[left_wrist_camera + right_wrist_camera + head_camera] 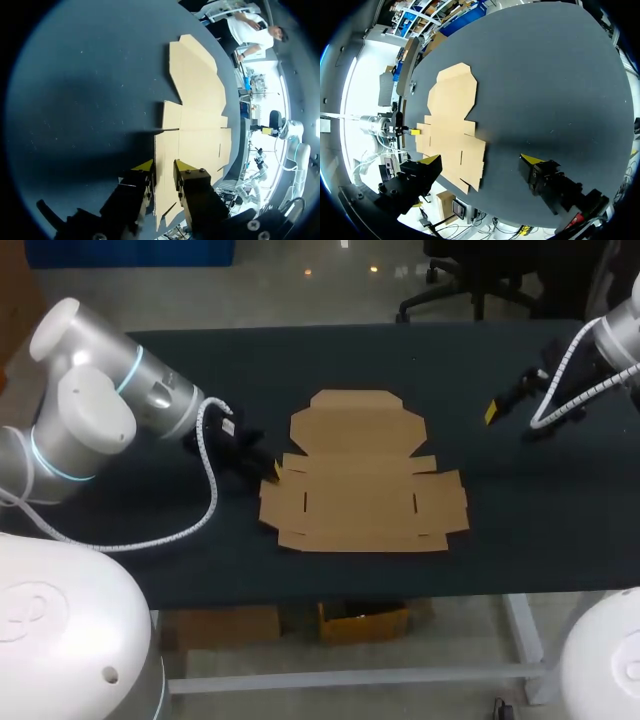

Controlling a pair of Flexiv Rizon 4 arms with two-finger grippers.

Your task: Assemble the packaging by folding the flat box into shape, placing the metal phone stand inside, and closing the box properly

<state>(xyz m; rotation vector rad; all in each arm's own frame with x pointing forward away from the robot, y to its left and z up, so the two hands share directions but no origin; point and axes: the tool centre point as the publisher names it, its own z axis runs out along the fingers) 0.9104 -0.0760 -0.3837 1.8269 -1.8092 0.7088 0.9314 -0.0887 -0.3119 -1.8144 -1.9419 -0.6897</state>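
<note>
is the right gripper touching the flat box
No, the right gripper sits over the bare table, well apart from the flat box.

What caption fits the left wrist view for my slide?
Left pincer, open, at the unfolded cardboard box's edge on the table.

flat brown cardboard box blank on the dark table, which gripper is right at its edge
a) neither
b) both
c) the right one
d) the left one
d: the left gripper sits at the flat brown cardboard box blank's left edge, which shows between its yellow tips in the left wrist view, while the right gripper hangs well apart from it over the dark table.
</note>
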